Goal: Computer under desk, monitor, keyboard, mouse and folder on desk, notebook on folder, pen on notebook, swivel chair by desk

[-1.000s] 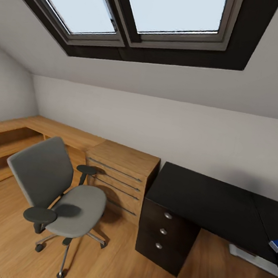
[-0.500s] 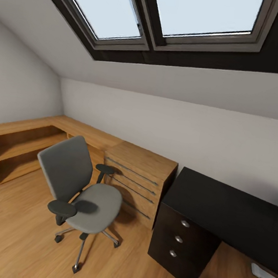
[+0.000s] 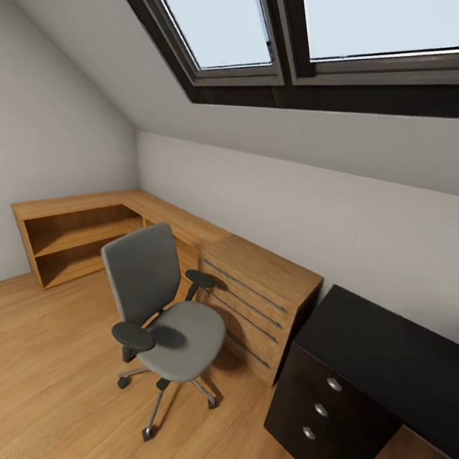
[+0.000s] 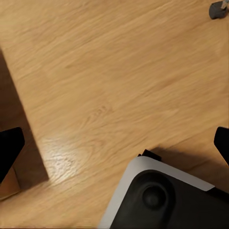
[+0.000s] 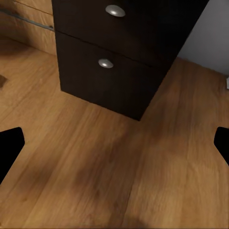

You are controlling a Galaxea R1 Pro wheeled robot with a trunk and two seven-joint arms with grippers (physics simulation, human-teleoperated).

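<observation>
While skylights (image 3: 298, 36) fill the upper frame, the chair (image 3: 165, 308) stands at centre with its seat bare. At lower right sits the desk (image 3: 386, 359). Both grippers (image 4: 114, 143) (image 5: 114, 143) spread wide, holding nothing.

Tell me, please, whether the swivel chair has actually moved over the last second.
No. The swivel chair keeps its spot beside the wooden chest; chair, chest and desk all slid rightward in the head view together, so the camera turned.

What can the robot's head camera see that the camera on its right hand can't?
The head camera alone takes in the grey swivel chair with its seat bare, the skylights and the low wooden shelf. The right wrist camera alone sees the right gripper, its jaws wide apart with nothing between them. Both show the black desk drawers with round silver knobs and the wood floor.
</observation>
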